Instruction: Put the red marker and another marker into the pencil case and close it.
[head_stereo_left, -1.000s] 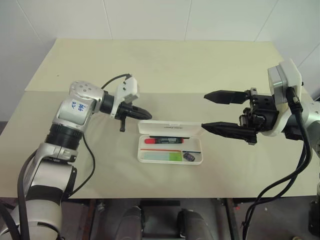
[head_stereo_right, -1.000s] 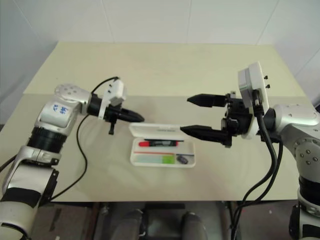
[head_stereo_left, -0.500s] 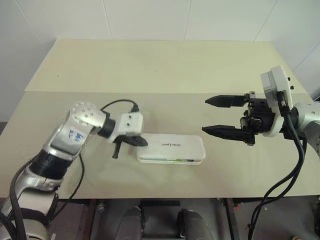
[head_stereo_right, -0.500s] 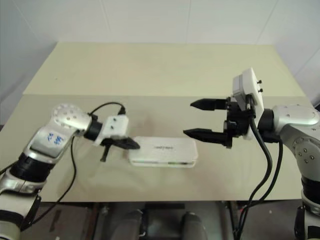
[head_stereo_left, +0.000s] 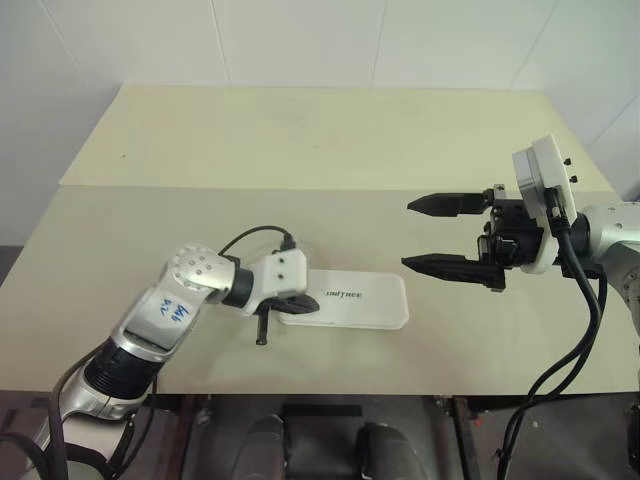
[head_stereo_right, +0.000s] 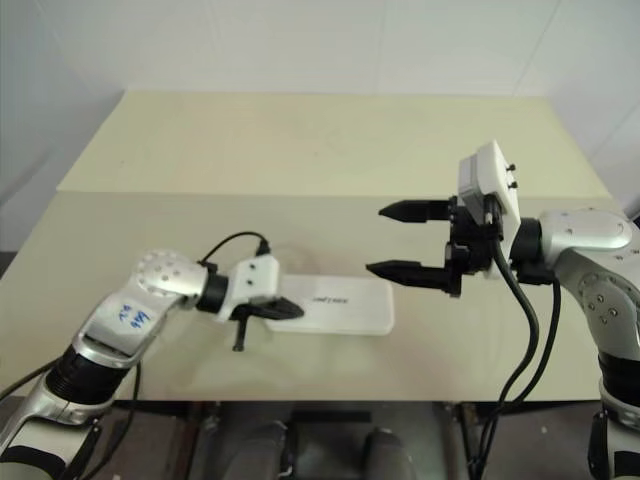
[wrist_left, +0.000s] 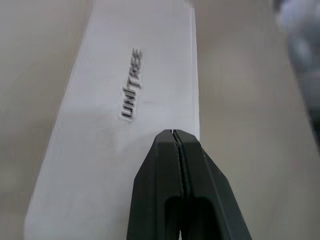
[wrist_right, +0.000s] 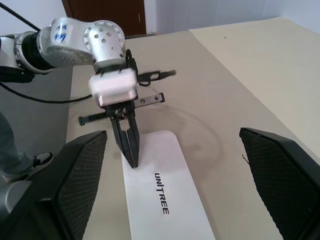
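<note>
Across our beige tabletop (head_stereo_left: 300, 140), the white hard-plastic pencil case (head_stereo_left: 350, 300) lies closed; left gripper (head_stereo_left: 305, 303) (fingers together) presses its lid, right gripper (head_stereo_left: 432, 235) hovers spread, empty.

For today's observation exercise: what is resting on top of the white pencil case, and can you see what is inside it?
The left gripper, shut, presses on the closed lid of the pencil case, near its end. The "UNITREE" lettering shows. The inside is hidden by the lid.

bright, even overhead light with soft shadows on the table (head_stereo_left: 300, 150); the left wrist close-up is blurred.
</note>
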